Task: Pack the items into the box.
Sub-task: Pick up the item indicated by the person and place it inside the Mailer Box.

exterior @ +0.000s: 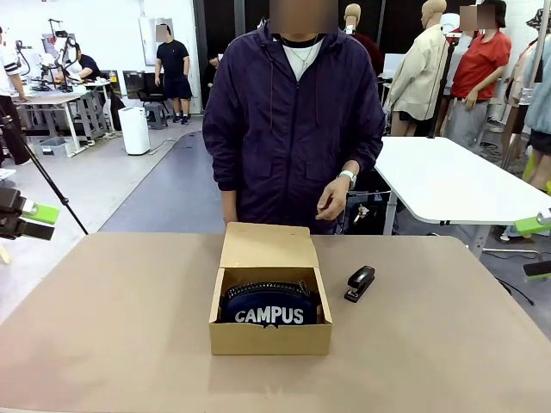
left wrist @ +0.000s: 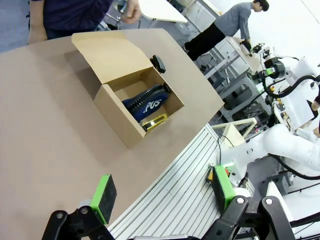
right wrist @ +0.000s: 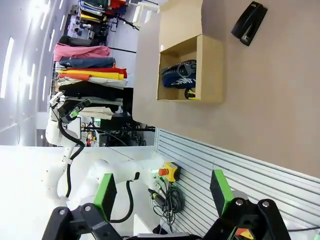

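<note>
You have two of three items packed: the pouch (exterior: 269, 308) and yellow utility knife (left wrist: 155, 121) lie inside the open box (exterior: 269, 341). The stapler (exterior: 360, 282) waits on the surface (exterior: 448, 344) near the box. The left end effector (left wrist: 163, 193) and right end effector (right wrist: 163, 192) hang released, empty.

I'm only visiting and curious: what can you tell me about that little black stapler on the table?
The stapler is small, black and wedge-shaped, a hinged top arm resting down on its base. It lies flat on the tan table, just to the robot's right of the open cardboard box, apart from it. Only the tabletop touches it.
</note>
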Tool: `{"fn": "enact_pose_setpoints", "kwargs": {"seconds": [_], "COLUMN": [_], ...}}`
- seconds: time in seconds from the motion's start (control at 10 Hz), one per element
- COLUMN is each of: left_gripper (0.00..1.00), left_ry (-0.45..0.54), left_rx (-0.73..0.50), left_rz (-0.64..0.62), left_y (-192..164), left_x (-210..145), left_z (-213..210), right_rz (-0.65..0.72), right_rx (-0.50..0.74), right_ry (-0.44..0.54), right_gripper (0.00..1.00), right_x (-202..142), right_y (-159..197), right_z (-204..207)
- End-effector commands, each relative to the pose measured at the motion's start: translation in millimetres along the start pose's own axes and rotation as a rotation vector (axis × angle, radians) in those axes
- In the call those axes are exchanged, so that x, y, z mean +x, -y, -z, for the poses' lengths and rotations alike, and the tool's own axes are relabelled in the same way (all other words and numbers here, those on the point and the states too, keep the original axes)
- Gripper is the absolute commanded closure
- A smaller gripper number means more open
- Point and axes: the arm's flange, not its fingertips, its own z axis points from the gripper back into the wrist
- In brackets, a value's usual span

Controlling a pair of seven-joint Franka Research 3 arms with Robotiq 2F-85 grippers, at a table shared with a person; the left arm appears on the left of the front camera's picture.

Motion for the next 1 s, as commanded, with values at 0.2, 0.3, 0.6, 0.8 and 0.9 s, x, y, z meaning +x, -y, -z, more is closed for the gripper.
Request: {"fn": "enact_pose_setpoints", "kwargs": {"seconds": [0.2,0.3,0.6,0.8,0.9], "left_gripper": [0.00,0.00,0.00,0.00,0.00], "left_ry": [0.000,0.000,0.000,0.000,0.000], "left_rx": [-0.007,-0.007,-0.007,-0.007,-0.007], "left_rz": [0.015,0.015,0.015,0.015,0.015], "left_y": [-1.0,-1.0,-1.0,-1.0,-1.0], "left_x": [-0.3,-0.3,-0.3,-0.3,-0.3], "left_z": [-1.2,-1.2,-1.2,-1.2,-1.2], "right_rz": [-0.016,-0.016,-0.016,0.001,0.003], "right_rx": [-0.006,-0.006,-0.006,0.000,-0.052], "right_ry": [-0.014,-0.014,-0.014,0.000,-0.102], "right_gripper": [0.00,0.00,0.00,0.00,0.00], "right_x": [-2.4,-2.4,-2.4,-0.1,21.7], "right_y": [2.6,2.6,2.6,0.1,-7.8], "right_z": [-4.2,-4.2,-4.2,-0.1,14.0]}}
